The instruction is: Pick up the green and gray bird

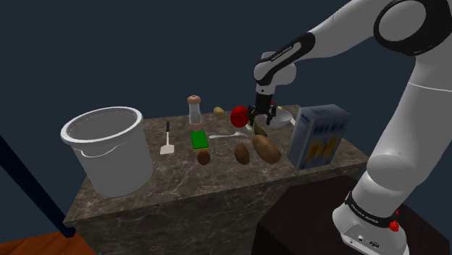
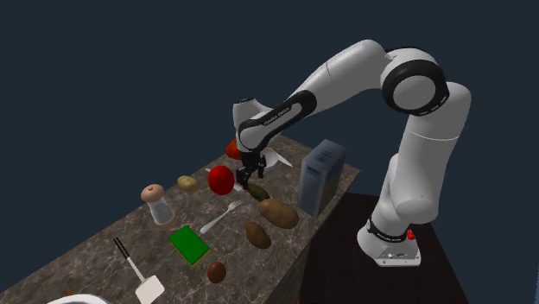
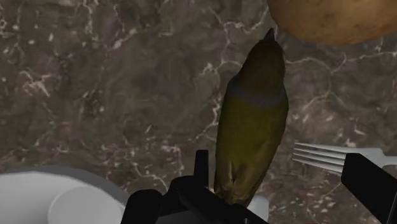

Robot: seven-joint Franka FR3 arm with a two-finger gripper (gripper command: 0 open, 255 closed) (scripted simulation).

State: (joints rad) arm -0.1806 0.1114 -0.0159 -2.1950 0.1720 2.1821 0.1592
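Lined up for the grasp, my jaws spread astride the olive-green bird (image 3: 254, 121) on the worktop (image 3: 95, 95); next I'd squeeze, then lift

The bird (image 3: 254, 121) lies on the counter (image 3: 95, 95) between fork (image 3: 324, 156) and plate (image 3: 38, 191) — a potato (image 3: 331, 19) just beyond its head.

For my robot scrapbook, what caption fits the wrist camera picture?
Open claw hovers over an olive-green bird with a gray collar lying on the marbled counter near a potato.
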